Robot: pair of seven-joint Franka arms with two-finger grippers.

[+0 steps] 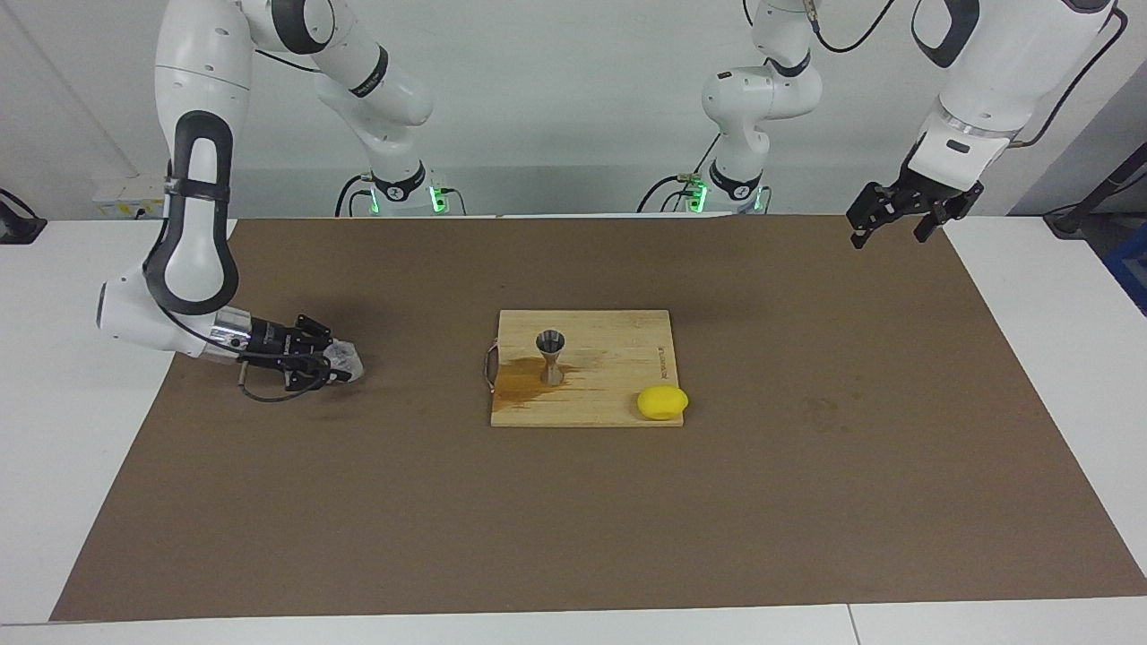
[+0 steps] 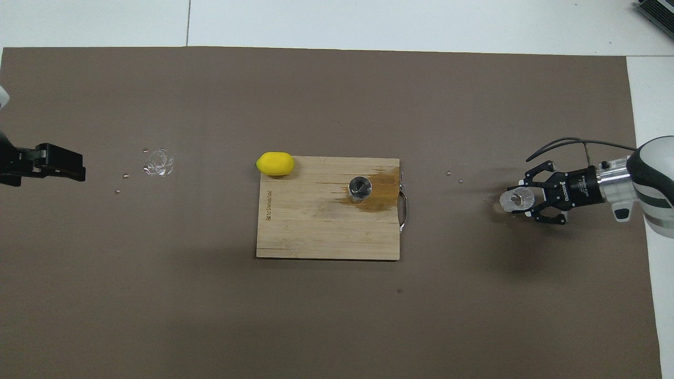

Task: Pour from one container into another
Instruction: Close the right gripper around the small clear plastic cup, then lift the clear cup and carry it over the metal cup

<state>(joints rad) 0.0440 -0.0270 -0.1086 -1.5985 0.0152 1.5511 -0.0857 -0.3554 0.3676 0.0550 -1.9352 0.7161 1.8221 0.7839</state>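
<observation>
The small clear textured cup (image 1: 348, 358) (image 2: 515, 200) stands low over the brown mat toward the right arm's end of the table. My right gripper (image 1: 340, 364) (image 2: 521, 201) reaches in slanting downward and is shut on it; whether the cup rests on the mat I cannot tell. The steel hourglass jigger (image 1: 550, 355) (image 2: 360, 188) stands upright on the wooden cutting board (image 1: 618, 358) (image 2: 316, 226), with a brown wet stain beside it. My left gripper (image 1: 889, 235) (image 2: 79, 162) hangs open and empty, high over the mat's edge at the left arm's end.
A yellow lemon (image 1: 662, 402) (image 2: 275, 163) lies at the board's corner farther from the robots. A small clear puddle (image 2: 158, 162) and some droplets mark the mat toward the left arm's end. The board has a metal handle (image 2: 404, 208).
</observation>
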